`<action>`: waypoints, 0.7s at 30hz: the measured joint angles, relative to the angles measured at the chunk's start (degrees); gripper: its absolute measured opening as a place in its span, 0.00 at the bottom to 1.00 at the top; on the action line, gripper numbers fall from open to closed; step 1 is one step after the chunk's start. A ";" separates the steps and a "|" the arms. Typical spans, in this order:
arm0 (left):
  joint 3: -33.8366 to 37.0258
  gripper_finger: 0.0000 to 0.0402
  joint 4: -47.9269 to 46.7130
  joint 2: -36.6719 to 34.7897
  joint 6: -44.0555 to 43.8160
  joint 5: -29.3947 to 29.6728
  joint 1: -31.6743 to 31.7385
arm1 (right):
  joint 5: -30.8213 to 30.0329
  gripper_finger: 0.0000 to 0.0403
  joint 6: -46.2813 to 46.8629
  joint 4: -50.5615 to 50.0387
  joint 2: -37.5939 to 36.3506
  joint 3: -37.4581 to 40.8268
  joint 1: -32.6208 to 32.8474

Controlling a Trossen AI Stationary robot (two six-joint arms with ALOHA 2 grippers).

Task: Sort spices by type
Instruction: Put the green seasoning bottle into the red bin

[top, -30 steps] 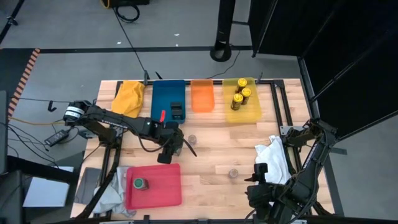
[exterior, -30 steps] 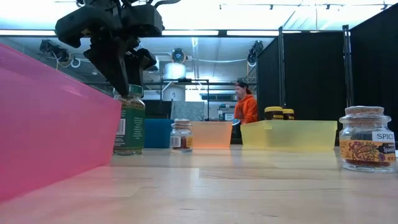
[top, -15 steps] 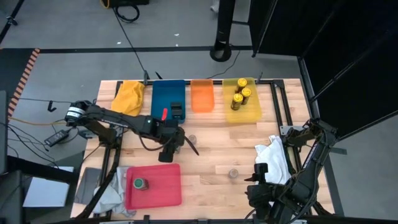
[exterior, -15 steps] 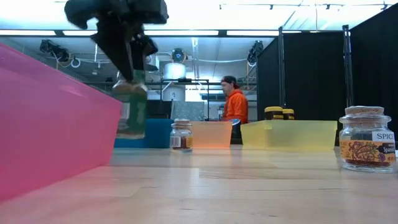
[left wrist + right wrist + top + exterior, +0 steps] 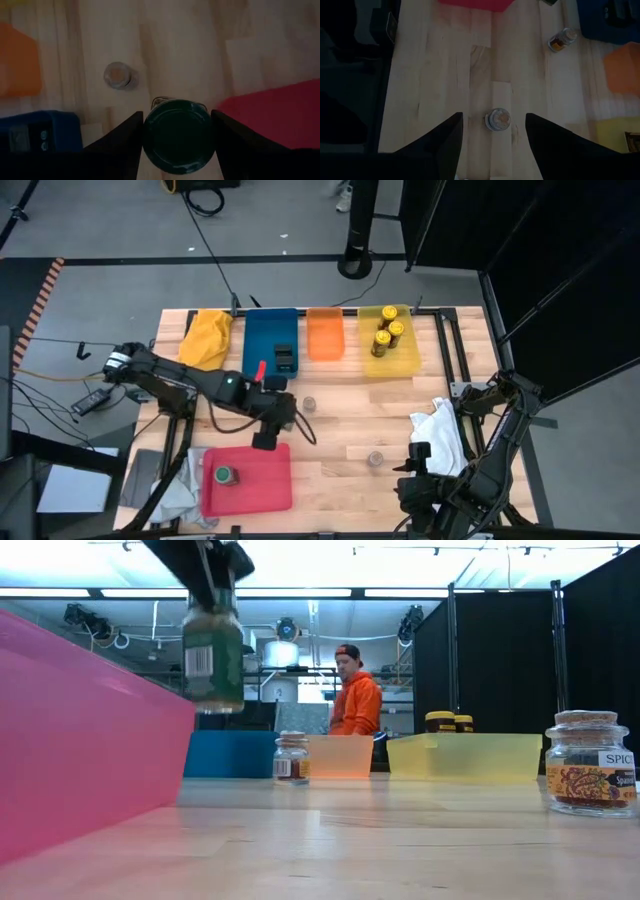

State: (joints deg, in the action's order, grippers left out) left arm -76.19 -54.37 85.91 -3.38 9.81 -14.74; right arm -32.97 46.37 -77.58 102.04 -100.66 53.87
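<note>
Low view: green-lidded jar point(image 5: 213, 650) (label visible) clamped by left gripper point(image 5: 210, 575).

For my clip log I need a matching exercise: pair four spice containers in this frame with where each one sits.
Things:
1. green-lidded jar in the left gripper
2. second green-lidded jar
3. yellow-lidded jars
4. black boxes

Places:
A. in the yellow tray
B. in the blue tray
C. held above the table, beside the red tray
D. standing in the red tray

Pairs: 1-C, 2-D, 3-A, 4-B
</note>
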 joint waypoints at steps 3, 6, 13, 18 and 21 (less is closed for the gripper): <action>-2.05 0.49 -0.65 -0.02 -3.53 0.68 -2.14 | 0.00 0.56 0.07 0.00 0.00 0.00 0.00; -2.95 0.49 -0.80 -0.09 -6.91 1.14 -4.94 | 0.00 0.56 0.05 0.00 0.00 0.00 0.00; -2.99 0.50 -4.47 -0.09 -20.72 1.56 -11.13 | 0.00 0.56 0.00 0.00 0.00 0.00 -0.29; -2.99 0.50 -4.69 -0.09 -28.48 1.65 -15.69 | -0.01 0.56 0.01 -0.02 0.00 0.00 -0.86; -2.57 0.50 -4.58 0.13 -33.29 4.36 -18.63 | -0.02 0.56 0.13 0.15 0.00 0.00 -1.14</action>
State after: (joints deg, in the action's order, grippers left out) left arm -78.76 -58.95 86.04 -36.67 14.17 -33.37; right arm -32.99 46.50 -77.43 102.04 -100.66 52.73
